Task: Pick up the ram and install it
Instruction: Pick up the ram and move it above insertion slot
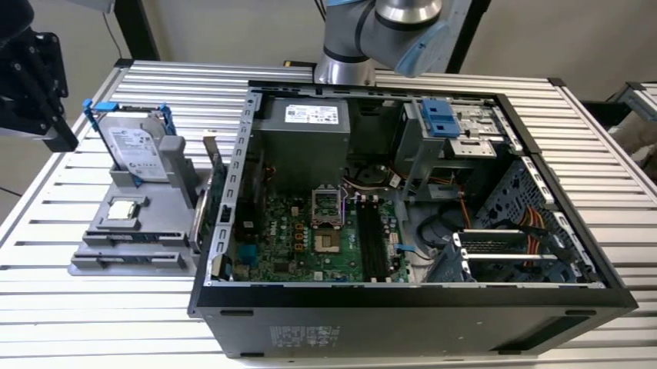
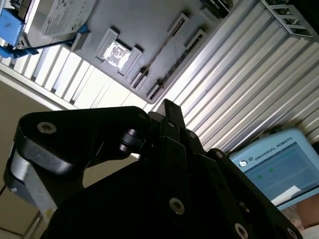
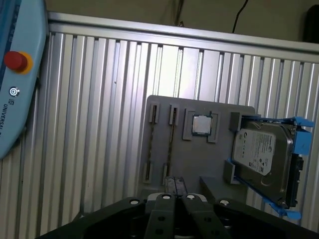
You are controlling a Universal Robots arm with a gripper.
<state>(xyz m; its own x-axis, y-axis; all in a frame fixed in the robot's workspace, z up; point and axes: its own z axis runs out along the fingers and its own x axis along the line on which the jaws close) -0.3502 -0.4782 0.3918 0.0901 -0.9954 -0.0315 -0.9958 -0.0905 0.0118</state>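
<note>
Closest to the lens in the first wrist view is my gripper (image 3: 174, 185), its black fingers drawn together with nothing between them. It hangs above the edge of a grey holder (image 3: 199, 107).

I see the ram (image 3: 170, 147) standing on edge in that holder as a thin dark line. It sits in the slot next to the small square CPU chip (image 3: 202, 125), and a second slot (image 3: 149, 144) runs alongside it on the far side from the chip. Beyond the chip stands a silver hard drive (image 3: 261, 159) in its blue frame, upright and taller than the rest of the holder.

In the exterior view an open computer case (image 1: 411, 307) lies just beside the holder on the exterior view's right, with its side wall rising close to the ram's slot. Inside I can make out the green motherboard (image 1: 308, 238), long dark memory slots (image 1: 370, 238), a grey power supply (image 1: 303, 146), a blue drive latch (image 1: 439, 119) and orange cables (image 1: 513, 223). My arm's base (image 1: 349, 46) stands behind the case.

Everything rests on a table (image 1: 103, 323) of ribbed aluminium slats. A pale blue teach pendant (image 3: 20, 99) with a red button (image 3: 15, 60) lies on it, well apart from the holder. Behind the table is a plain beige floor.
</note>
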